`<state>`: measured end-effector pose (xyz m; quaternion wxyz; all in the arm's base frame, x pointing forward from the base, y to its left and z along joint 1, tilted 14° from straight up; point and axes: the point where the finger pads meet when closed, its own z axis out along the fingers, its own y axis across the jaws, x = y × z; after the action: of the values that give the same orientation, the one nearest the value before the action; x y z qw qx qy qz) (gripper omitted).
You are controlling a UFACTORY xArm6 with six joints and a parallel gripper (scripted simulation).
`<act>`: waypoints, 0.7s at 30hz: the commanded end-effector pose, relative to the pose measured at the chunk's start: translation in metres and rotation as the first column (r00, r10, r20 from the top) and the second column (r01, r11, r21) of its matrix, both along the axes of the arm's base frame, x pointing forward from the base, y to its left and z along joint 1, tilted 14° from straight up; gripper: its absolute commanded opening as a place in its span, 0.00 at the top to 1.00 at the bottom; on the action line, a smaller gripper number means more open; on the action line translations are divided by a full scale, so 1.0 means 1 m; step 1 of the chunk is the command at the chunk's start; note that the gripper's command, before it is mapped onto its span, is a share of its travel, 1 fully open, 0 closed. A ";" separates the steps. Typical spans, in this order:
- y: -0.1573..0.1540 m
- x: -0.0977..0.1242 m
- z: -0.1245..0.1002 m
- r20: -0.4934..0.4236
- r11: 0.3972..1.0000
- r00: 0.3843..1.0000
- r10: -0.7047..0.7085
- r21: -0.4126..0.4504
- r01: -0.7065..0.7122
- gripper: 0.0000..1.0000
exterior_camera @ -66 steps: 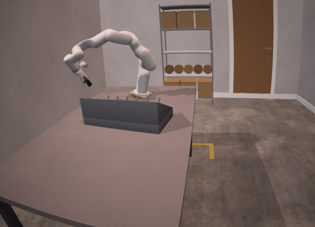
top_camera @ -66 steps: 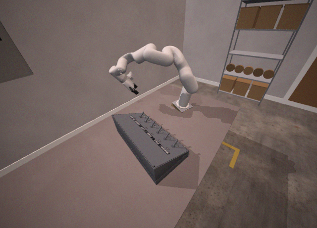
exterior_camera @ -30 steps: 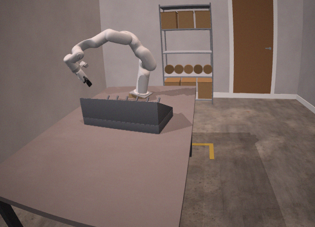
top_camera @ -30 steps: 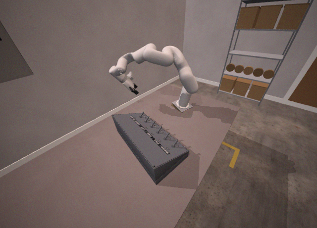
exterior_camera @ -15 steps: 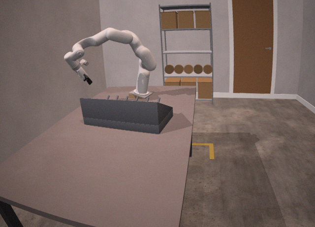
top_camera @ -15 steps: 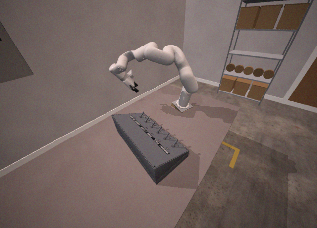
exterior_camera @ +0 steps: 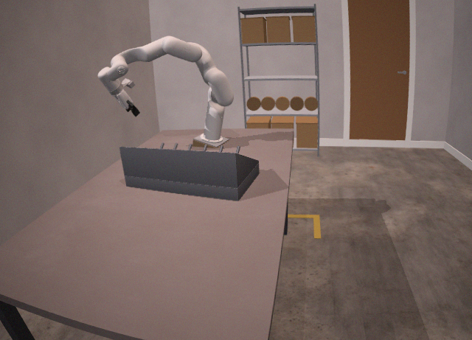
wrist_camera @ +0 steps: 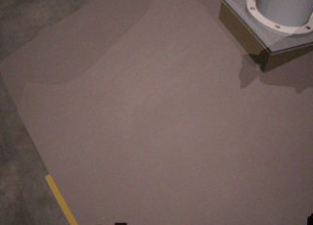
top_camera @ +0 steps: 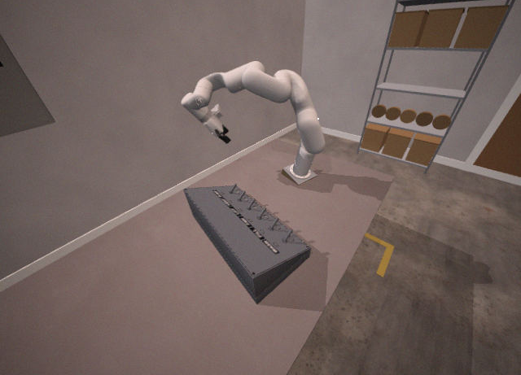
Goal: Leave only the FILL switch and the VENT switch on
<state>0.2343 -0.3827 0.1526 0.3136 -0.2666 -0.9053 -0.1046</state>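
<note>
A dark grey wedge-shaped console (top_camera: 235, 232) (exterior_camera: 183, 170) lies on the table (top_camera: 126, 278) (exterior_camera: 152, 252) (wrist_camera: 147, 127). A row of several toggle switches (top_camera: 261, 213) (exterior_camera: 198, 147) stands along its sloped top, next to a strip of labels too small to read. I cannot tell which switches are on. My gripper (top_camera: 224, 134) (exterior_camera: 133, 109) is open and empty. It hangs high in the air, above and behind the console's far end, near the wall. The wrist view shows only bare table and the arm's base (wrist_camera: 279, 15); the console is outside it.
The arm's base (top_camera: 299, 169) (exterior_camera: 211, 138) is mounted at the table's far end. A metal shelf (top_camera: 429, 89) (exterior_camera: 279, 77) with boxes stands behind on the floor. A yellow floor mark (top_camera: 383, 253) (exterior_camera: 310, 223) (wrist_camera: 59, 198) lies beside the table. A brown door (exterior_camera: 377, 66) is at the back.
</note>
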 end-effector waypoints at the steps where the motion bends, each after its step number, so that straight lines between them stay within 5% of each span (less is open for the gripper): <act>1: -0.003 -0.006 0.014 0.002 1.000 1.000 0.000 -0.003 0.000 0.00; 21: -0.006 -0.015 0.034 0.003 1.000 1.000 0.002 -0.006 -0.002 0.00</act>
<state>0.2177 -0.3880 0.1841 0.3139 -0.2662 -0.9053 -0.1050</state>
